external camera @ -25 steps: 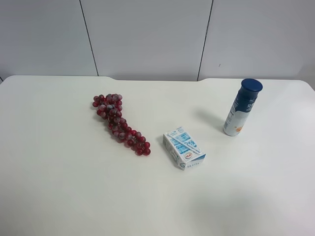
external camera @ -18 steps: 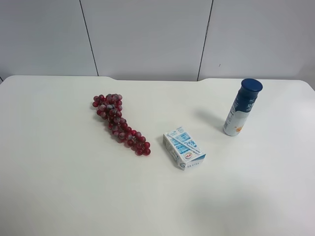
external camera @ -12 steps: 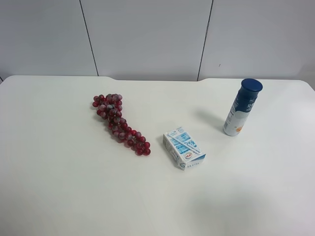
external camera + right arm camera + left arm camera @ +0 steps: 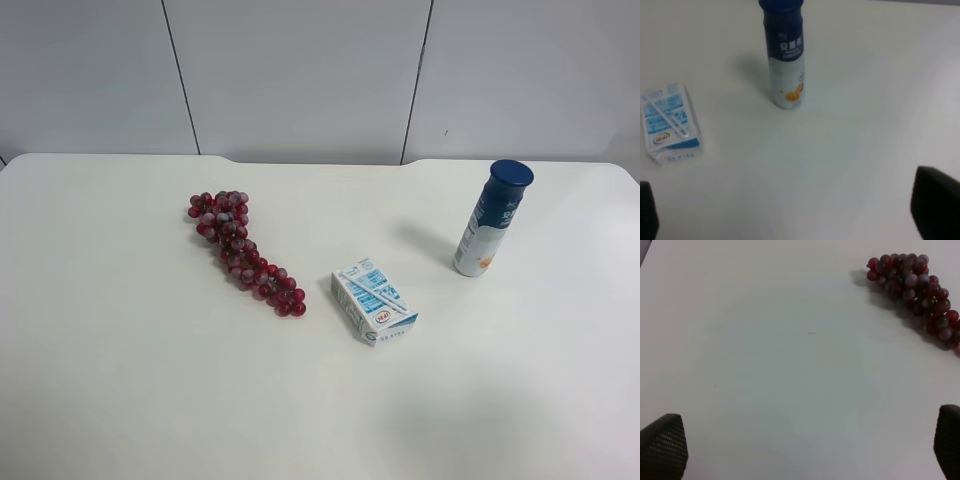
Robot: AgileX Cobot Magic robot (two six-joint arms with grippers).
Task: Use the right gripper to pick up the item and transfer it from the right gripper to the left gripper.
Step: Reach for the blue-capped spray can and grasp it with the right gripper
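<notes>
The item, a tall bottle [image 4: 492, 218] with a dark blue cap and white lower body, stands upright at the right side of the white table [image 4: 120, 360]. The right wrist view shows the same bottle [image 4: 785, 60], some way ahead of my right gripper [image 4: 790, 220]. That gripper is open, with only its two dark fingertips [image 4: 936, 205] showing at the frame's corners and nothing between them. My left gripper [image 4: 805, 447] is also open and empty over bare table, its fingertips [image 4: 662, 445] far apart. Neither arm appears in the exterior high view.
A blue-white carton box [image 4: 374, 301] lies near the table's middle, also seen as the carton [image 4: 670, 124] in the right wrist view. A red grape bunch [image 4: 243, 252] lies left of it; the grapes [image 4: 917, 295] show ahead of the left gripper. A grey panelled wall stands behind the table.
</notes>
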